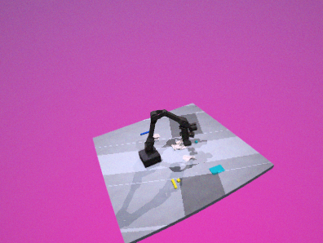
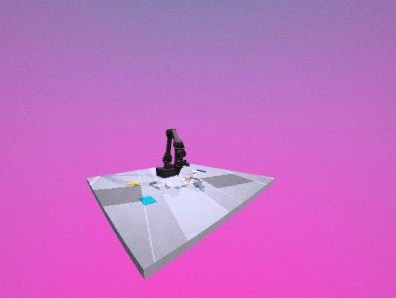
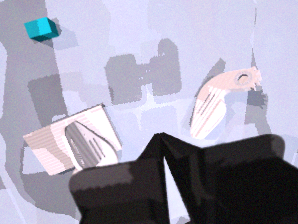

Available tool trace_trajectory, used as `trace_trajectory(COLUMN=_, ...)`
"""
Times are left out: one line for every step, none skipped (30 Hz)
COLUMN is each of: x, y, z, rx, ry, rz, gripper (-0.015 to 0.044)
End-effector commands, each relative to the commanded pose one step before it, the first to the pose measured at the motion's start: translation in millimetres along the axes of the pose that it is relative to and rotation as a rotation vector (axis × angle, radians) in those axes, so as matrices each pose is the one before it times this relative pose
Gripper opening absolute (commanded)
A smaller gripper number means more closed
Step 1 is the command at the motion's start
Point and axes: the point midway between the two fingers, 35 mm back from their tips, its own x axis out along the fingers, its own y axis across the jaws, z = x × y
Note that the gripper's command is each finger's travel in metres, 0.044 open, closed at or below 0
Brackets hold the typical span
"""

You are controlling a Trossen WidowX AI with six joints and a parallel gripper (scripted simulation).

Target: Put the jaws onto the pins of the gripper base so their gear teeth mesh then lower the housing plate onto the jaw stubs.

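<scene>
Apparently part-way at best, with my gripper closed on nothing.
One jaw overlaps the ribbed plate, seating unclear; the other jaw lies apart from it. I judge meshing and closing the housing remain.
</scene>
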Motion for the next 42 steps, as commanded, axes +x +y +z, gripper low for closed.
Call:
trace_trajectory(x=-1.14, y=-19.9, z=5.45, rx=0.0927, ry=0.00064, rz=0.00015, gripper=0.0)
trace_trajectory(x=-0.06, y=-4.56, z=1.36, rx=0.0206, ry=0.00066, rz=0.00017, gripper=0.0)
trace_trajectory(x=-0.05, y=-4.57, z=1.39, rx=0.0206, ry=0.00064, rz=0.00017, gripper=0.0)
trace_trajectory(x=-0.05, y=-4.57, z=1.42, rx=0.0206, ry=0.00063, rz=0.00018, gripper=0.0)
trace_trajectory(x=-0.05, y=-4.59, z=1.45, rx=0.0206, ry=0.00062, rz=0.00019, gripper=0.0)
trace_trajectory(x=-0.05, y=-4.6, z=1.48, rx=0.0206, ry=0.00061, rz=0.0002, gripper=0.0)
trace_trajectory(x=-0.05, y=-4.6, z=1.51, rx=0.0206, ry=0.0006, rz=0.00021, gripper=0.0)
trace_trajectory(x=-0.05, y=-4.61, z=1.54, rx=0.0206, ry=0.0006, rz=0.00022, gripper=0.0)
trace_trajectory(x=-0.04, y=-4.62, z=1.57, rx=0.0206, ry=0.00059, rz=0.00023, gripper=0.0)
trace_trajectory(x=-0.04, y=-4.63, z=1.6, rx=0.0206, ry=0.00058, rz=0.00024, gripper=0.0)
trace_trajectory(x=-0.04, y=-4.64, z=1.63, rx=0.0206, ry=0.00057, rz=0.00025, gripper=0.0)
trace_trajectory(x=-0.04, y=-4.64, z=1.66, rx=0.0206, ry=0.00056, rz=0.00026, gripper=0.0)
trace_trajectory(x=-0.04, y=-4.65, z=1.69, rx=0.0206, ry=0.00055, rz=0.00027, gripper=0.0)
trace_trajectory(x=-0.04, y=-4.65, z=1.72, rx=0.0206, ry=0.00054, rz=0.00028, gripper=0.0)
trace_trajectory(x=-0.04, y=-4.67, z=1.76, rx=0.0206, ry=0.00053, rz=0.00029, gripper=0.0)
trace_trajectory(x=-0.04, y=-4.67, z=1.79, rx=0.0206, ry=0.00052, rz=0.0003, gripper=0.0)
trace_trajectory(x=-0.04, y=-4.68, z=1.82, rx=0.0206, ry=0.00052, rz=0.00031, gripper=0.0)
trace_trajectory(x=-0.03, y=-4.68, z=1.85, rx=0.0206, ry=0.00051, rz=0.00032, gripper=0.0)
trace_trajectory(x=-0.03, y=-4.69, z=1.88, rx=0.0206, ry=0.0005, rz=0.00033, gripper=0.0)
trace_trajectory(x=-0.03, y=-4.7, z=1.91, rx=0.0206, ry=0.00049, rz=0.00034, gripper=0.0)
trace_trajectory(x=-0.03, y=-4.7, z=1.95, rx=0.0206, ry=0.00048, rz=0.00035, gripper=0.0)
trace_trajectory(x=-0.03, y=-4.71, z=1.98, rx=0.0206, ry=0.00048, rz=0.00036, gripper=0.0)
trace_trajectory(x=-0.03, y=-4.71, z=2.01, rx=0.0206, ry=0.00047, rz=0.00037, gripper=0.0)
trace_trajectory(x=-0.03, y=-4.71, z=2.04, rx=0.0206, ry=0.00046, rz=0.00038, gripper=0.0)
trace_trajectory(x=-0.03, y=-4.72, z=2.07, rx=0.0206, ry=0.00046, rz=0.00039, gripper=0.0)
trace_trajectory(x=-0.02, y=-3.85, z=1.72, rx=0.0168, ry=0.00037, rz=0.00033, gripper=0.0)
trace_trajectory(x=-0.01, y=-2.31, z=1.05, rx=0.0101, ry=0.00022, rz=0.0002, gripper=0.0)
trace_trajectory(x=0.0, y=-0.77, z=0.36, rx=0.0034, ry=0.00007, rz=0.00007, gripper=0.0)
trace_trajectory(x=0.0, y=0.0, z=0.0, rx=0.0, ry=0.0, rz=0.0, gripper=0.0)
trace_trajectory(x=0.0, y=0.0, z=0.0, rx=0.0, ry=0.0, rz=0.0, gripper=0.0)
trace_trajectory(x=0.0, y=0.0, z=0.0, rx=0.0, ry=0.0, rz=0.0, gripper=0.0)
trace_trajectory(x=0.0, y=0.0, z=0.0, rx=0.0, ry=0.0, rz=0.0, gripper=0.0)
trace_trajectory(x=0.28, y=0.01, z=0.03, rx=0.0, ry=0.0, rz=0.0, gripper=0.0)
trace_trajectory(x=0.83, y=0.04, z=0.08, rx=0.0, ry=0.0, rz=0.00001, gripper=0.0)
trace_trajectory(x=1.39, y=0.07, z=0.14, rx=0.0, ry=-0.00001, rz=0.00001, gripper=0.0)
trace_trajectory(x=1.66, y=0.08, z=0.16, rx=0.0, ry=-0.00001, rz=0.00001, gripper=0.0)
trace_trajectory(x=1.66, y=0.08, z=0.15, rx=0.0, ry=-0.00001, rz=0.00001, gripper=0.0)
trace_trajectory(x=1.66, y=0.08, z=0.14, rx=0.0, ry=-0.00001, rz=0.00001, gripper=0.0)
trace_trajectory(x=1.66, y=0.08, z=0.13, rx=0.0, ry=0.0, rz=0.00001, gripper=0.0)
trace_trajectory(x=1.66, y=0.08, z=0.12, rx=0.0, ry=0.0, rz=0.00001, gripper=0.0)
trace_trajectory(x=1.66, y=0.07, z=0.11, rx=0.0, ry=0.0, rz=0.00001, gripper=0.0)
trace_trajectory(x=1.66, y=0.07, z=0.1, rx=0.0, ry=0.0, rz=0.00001, gripper=0.0)
